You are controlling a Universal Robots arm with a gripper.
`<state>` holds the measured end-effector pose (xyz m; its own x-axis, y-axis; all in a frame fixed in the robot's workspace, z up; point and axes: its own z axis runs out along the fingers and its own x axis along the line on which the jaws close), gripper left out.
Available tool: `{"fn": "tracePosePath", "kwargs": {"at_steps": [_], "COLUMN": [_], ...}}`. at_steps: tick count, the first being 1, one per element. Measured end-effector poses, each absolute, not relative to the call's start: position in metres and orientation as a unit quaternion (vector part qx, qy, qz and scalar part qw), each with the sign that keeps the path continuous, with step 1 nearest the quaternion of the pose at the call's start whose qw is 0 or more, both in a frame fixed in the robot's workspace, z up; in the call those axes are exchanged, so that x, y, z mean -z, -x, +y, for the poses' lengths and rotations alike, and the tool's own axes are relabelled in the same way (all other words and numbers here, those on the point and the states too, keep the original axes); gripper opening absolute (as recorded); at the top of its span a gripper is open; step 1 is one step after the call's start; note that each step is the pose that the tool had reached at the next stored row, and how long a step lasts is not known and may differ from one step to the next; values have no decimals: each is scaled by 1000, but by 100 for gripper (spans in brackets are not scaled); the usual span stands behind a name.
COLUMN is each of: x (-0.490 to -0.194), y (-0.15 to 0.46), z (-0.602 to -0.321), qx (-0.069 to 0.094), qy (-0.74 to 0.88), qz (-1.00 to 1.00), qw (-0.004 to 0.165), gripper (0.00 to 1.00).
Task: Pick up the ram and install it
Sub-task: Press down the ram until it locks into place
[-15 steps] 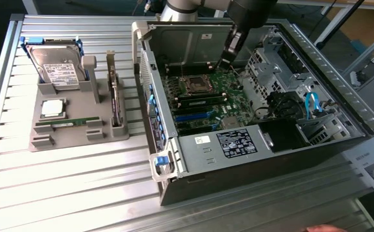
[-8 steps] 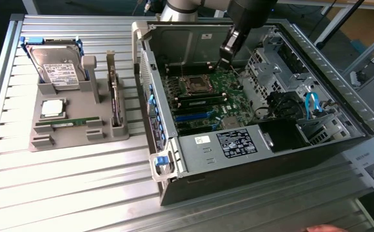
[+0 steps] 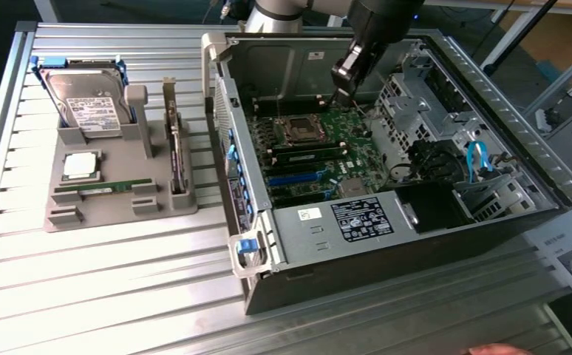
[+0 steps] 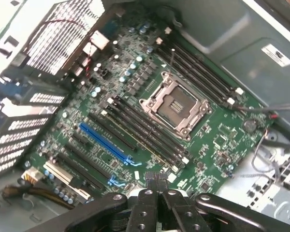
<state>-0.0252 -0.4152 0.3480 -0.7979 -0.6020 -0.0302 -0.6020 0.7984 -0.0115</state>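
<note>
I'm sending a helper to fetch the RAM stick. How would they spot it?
Start at the grey parts holder beside the open computer case, on the exterior view's left. The ram lies flat in a slot just below the square silver processor: the only long, thin green strip there.

The ram (image 3: 103, 188) lies in the holder (image 3: 118, 214), beside the computer case (image 3: 414, 244).

Motherboard (image 3: 315, 159): green, with black memory slots, one bright blue expansion slot (image 4: 106, 143), silver CPU socket frame (image 4: 175, 105). Computer case (image 3: 296, 55): grey metal inside, black outside; blue SATA cable (image 3: 477, 159). Ram (image 3: 103, 188): green stick, pale label. Holder tray (image 3: 118, 214): plain grey. Hard drive (image 3: 87, 100): silver, white label, blue side rails. Surface (image 3: 99, 288): ribbed silver aluminium. End effector (image 4: 158, 186): black.
</note>
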Motion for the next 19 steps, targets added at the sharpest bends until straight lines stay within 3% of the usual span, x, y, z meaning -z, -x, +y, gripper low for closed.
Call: {"fn": "tracePosePath", "kwargs": {"at_steps": [19], "x": [-348], "y": [25], "z": [-415], "qx": [3], "qy": [169], "qz": [986], "qw": [16], "gripper": [10]}}
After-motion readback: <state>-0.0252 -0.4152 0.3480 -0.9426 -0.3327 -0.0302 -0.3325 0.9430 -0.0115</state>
